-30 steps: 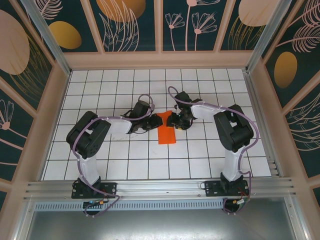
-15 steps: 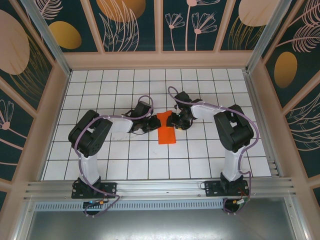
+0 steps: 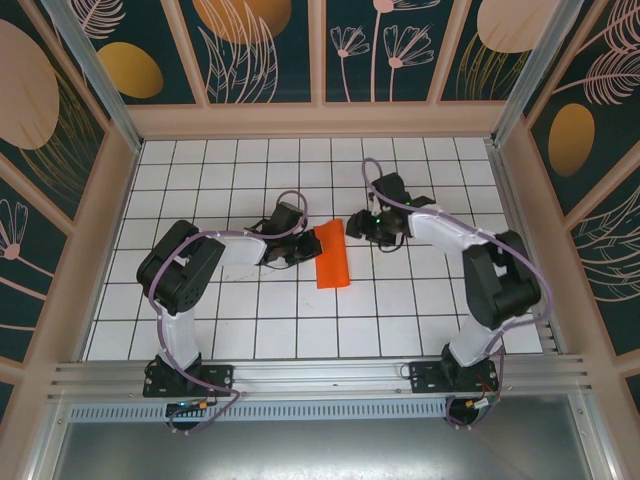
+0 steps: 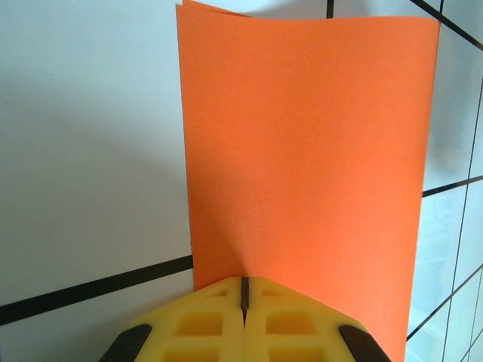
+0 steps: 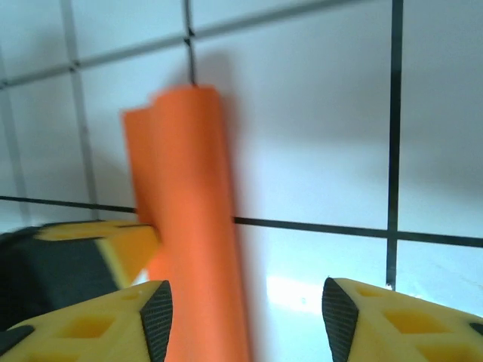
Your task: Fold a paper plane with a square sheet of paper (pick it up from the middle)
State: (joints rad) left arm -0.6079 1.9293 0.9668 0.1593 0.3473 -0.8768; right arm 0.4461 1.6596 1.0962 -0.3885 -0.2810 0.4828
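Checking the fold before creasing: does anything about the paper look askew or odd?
The square sheet of paper is doubled over but uncreased: its fold bulges round in the right wrist view, and the two layers' edges sit slightly offset.

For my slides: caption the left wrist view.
Left end effector shut on the folded orange paper over white tiles.

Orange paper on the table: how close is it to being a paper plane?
Early days. Done: the square sheet of paper looks folded in half, with two layers showing at one edge. In hand: the left gripper is shut on the sheet's edge, while the right gripper is open beside it. To do: nose, wings, the whole dart shape.
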